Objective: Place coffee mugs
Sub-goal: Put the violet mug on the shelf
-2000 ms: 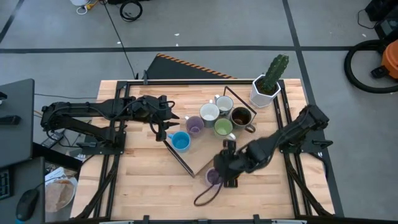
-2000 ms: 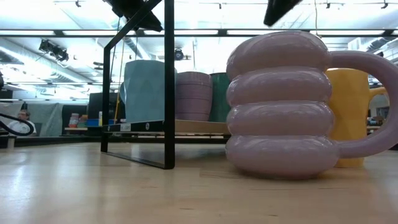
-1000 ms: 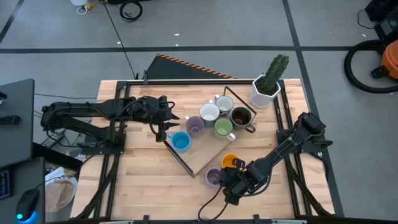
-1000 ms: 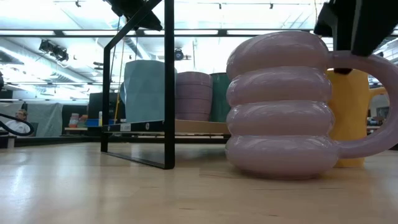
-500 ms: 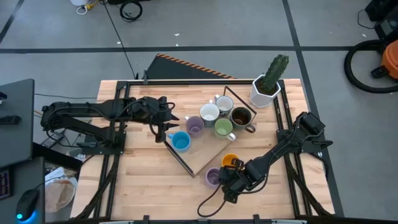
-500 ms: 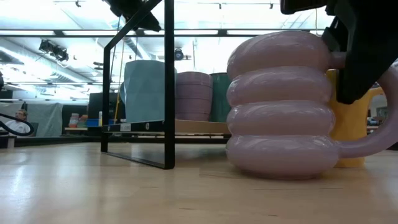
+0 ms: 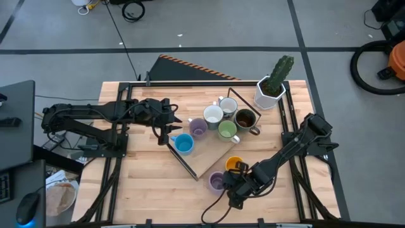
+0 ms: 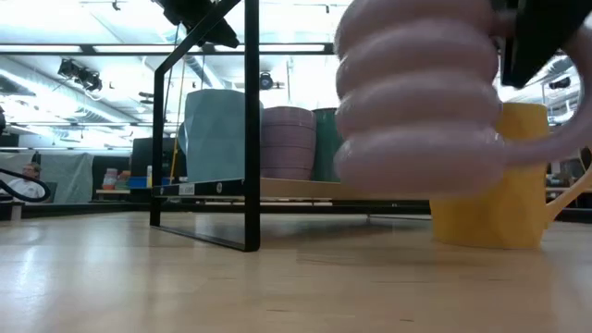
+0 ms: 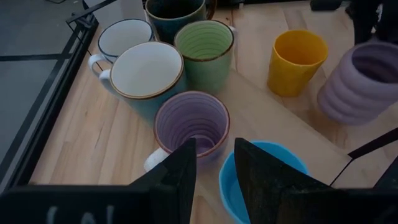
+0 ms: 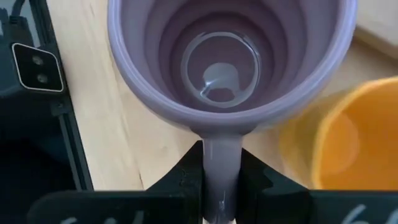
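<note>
Ribbed lavender mug (image 8: 421, 102) is off the desk (image 7: 145, 183), clear gap under its base in the low view, slightly tilted. Your right gripper (image 10: 221, 180) has its fingers (image 10: 180, 180) clamped on the mug's handle, rim facing the wrist camera. Orange mug (image 7: 233, 164) stands on the desk just beside the lavender mug, apart from it. Beyond the lavender mug, the rest sit on a wooden board (image 7: 209, 155) inside a black frame (image 8: 250, 129): blue mug (image 7: 183, 144), purple mug (image 9: 191, 129), white mug (image 7: 212, 114), green mug (image 7: 227, 130), dark brown mug (image 7: 245, 118), steel-grey mug (image 7: 228, 105). Your left gripper (image 9: 214, 171) hovers over the blue and purple mugs, fingers parted, holding nothing.
</note>
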